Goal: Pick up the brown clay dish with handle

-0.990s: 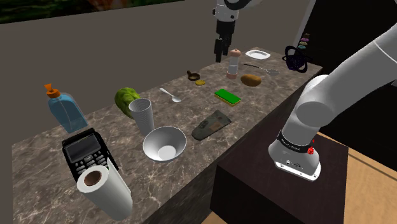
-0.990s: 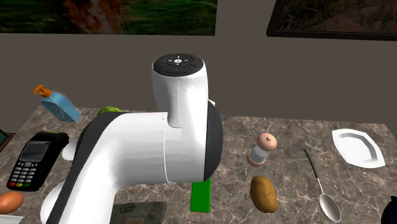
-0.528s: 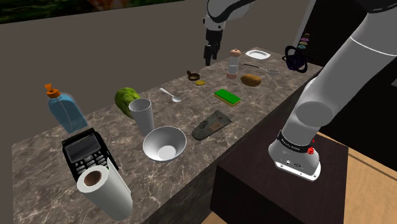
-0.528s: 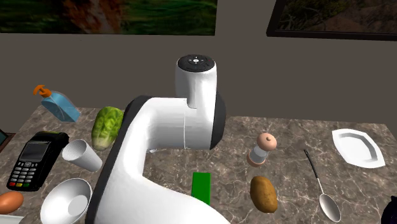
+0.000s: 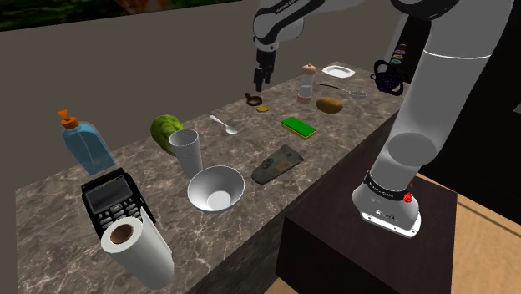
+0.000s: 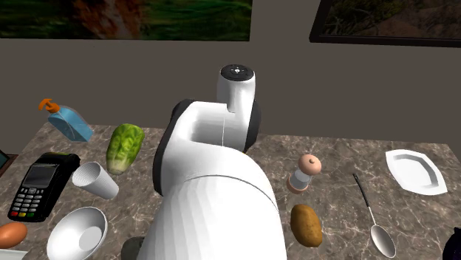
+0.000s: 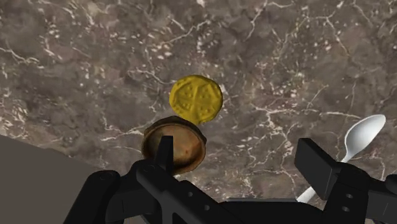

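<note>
The small brown dish with a handle (image 5: 253, 99) lies near the far edge of the marble counter (image 5: 159, 179). A yellow round disc (image 5: 262, 108) sits just beside it. My black gripper (image 5: 260, 80) hangs a little above the dish, pointing down. In the wrist view the dish (image 7: 174, 145) lies just ahead of one finger rather than between the two, which stand far apart and hold nothing, so the gripper (image 7: 232, 170) is open. The yellow disc (image 7: 196, 99) lies beyond the dish. In the second exterior view the white arm (image 6: 214, 199) covers the dish.
A pepper mill (image 5: 307, 82), a potato (image 5: 330, 105), a green block (image 5: 298, 126) and a white plate (image 5: 337, 72) lie to the shoulder view's right of the dish. A white spoon (image 5: 225, 125), cup (image 5: 187, 150), lettuce (image 5: 165, 129) and bowl (image 5: 215, 188) lie nearer. A wall runs behind the counter.
The arm has swung toward the shoulder view's left, carrying the gripper from beside the pepper mill to above the brown dish. Nothing on the counter has moved.
</note>
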Tool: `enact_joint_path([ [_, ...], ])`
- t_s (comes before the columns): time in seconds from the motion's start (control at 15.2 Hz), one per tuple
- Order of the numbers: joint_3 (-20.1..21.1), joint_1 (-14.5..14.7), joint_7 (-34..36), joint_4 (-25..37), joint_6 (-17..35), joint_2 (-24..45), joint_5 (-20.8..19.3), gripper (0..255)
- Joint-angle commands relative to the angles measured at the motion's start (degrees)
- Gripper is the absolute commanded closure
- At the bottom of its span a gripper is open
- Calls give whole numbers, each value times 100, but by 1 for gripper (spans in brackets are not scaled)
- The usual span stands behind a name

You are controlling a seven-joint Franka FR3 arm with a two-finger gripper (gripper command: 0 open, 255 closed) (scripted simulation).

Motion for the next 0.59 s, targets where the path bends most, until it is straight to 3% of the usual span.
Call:
enact_joint_path([
  [0.0,-14,-52,-153,381,118,463,118,0],
  [0.53,69,-288,-531,2020,235,2095,469,0],
])
